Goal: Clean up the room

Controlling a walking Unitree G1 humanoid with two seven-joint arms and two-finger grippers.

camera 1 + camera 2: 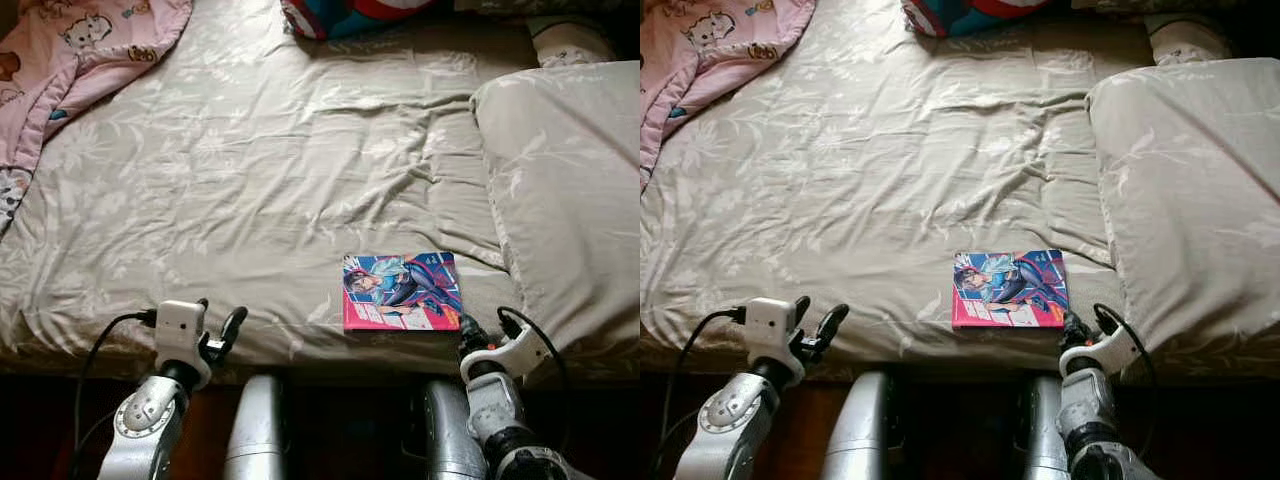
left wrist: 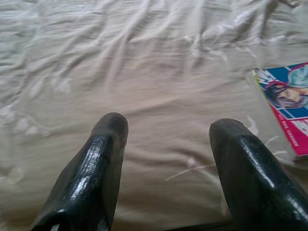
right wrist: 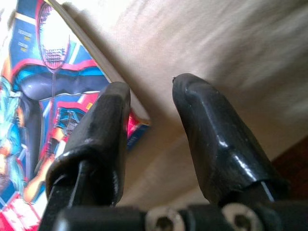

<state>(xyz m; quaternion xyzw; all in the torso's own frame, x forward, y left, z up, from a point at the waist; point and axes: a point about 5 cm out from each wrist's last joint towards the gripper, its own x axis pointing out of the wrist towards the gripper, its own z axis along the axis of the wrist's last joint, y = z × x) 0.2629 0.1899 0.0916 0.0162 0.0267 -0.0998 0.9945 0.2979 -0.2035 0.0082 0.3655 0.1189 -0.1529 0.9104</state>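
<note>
Right at the book's corner

Up close, the right gripper (image 3: 147,103) has its fingers apart, straddling the near right corner of the comic book (image 1: 401,291), one finger over the cover, one over the sheet. The book lies flat near the bed's (image 1: 250,180) near edge. Further left, the left gripper (image 2: 166,139) hovers parted above bare sheet. A pillow (image 1: 570,190) sits right, a pink blanket (image 1: 70,60) far left.

A comic book (image 1: 401,292) with a blue, pink and red illustrated cover lies flat, face up, near the bed's (image 1: 250,180) front edge.
</note>
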